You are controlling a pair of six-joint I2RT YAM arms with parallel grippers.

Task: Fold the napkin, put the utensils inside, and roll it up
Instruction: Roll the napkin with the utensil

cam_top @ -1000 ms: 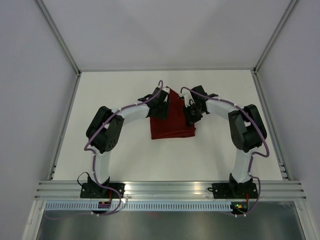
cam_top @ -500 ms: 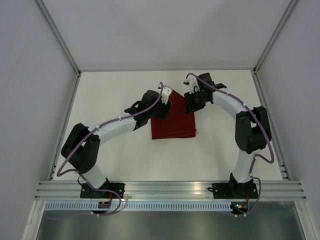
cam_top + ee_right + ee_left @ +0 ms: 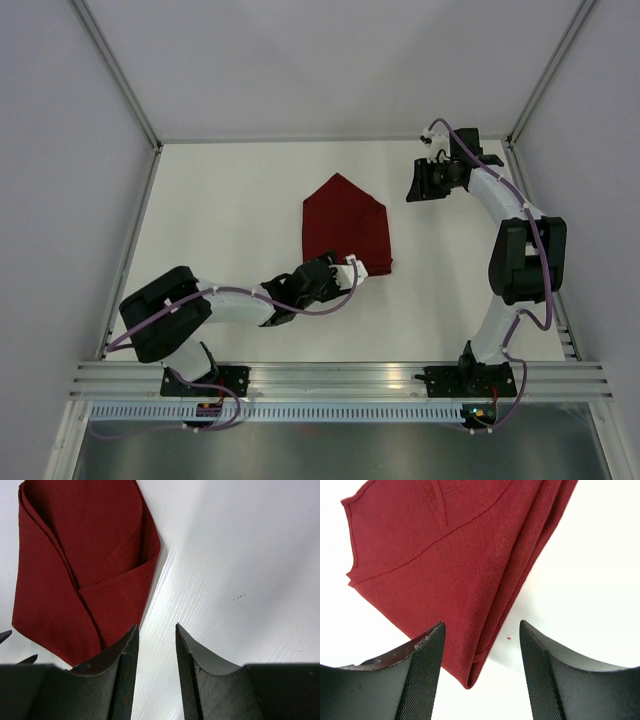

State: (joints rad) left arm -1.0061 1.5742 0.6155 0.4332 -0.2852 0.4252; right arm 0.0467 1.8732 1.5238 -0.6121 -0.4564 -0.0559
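Near edge of the worktop point(image 3: 230, 200), left side: your left arm reaches low across the surface, and the left end effector point(image 3: 348, 268) sits over the napkin's near edge. In the left wrist view its jaws stand wide apart and released. A folded corner of the cloth lies beneath the gap, and neither pad is closed on it. Judgement: this placement lines the jaws up to pinch that corner for the next fold or for a correction. Nothing is gripped yet.

Centre: the napkin point(image 3: 345, 225) lies flat on the worktop, already folded. Its near edge is straight and its far end comes to a point. The right wrist view shows two flaps overlapping across the middle, and the left wrist view shows several layers stacked along one folded edge. Judgement: the folding step is largely done, and the flat lay leaves a pocket for loading.

No utensils show in any view, so you cannot confirm the second step can begin from here.

Far right: the right end effector point(image 3: 425, 185) hangs well apart from the napkin, near the far right corner. Its jaws are partly apart with bare worktop between them, holding nothing. Judgement: it is parked clear so the cloth stays unobstructed for the left arm.

Risk noted: a pinch that catches only the top layer would pull the fold open.
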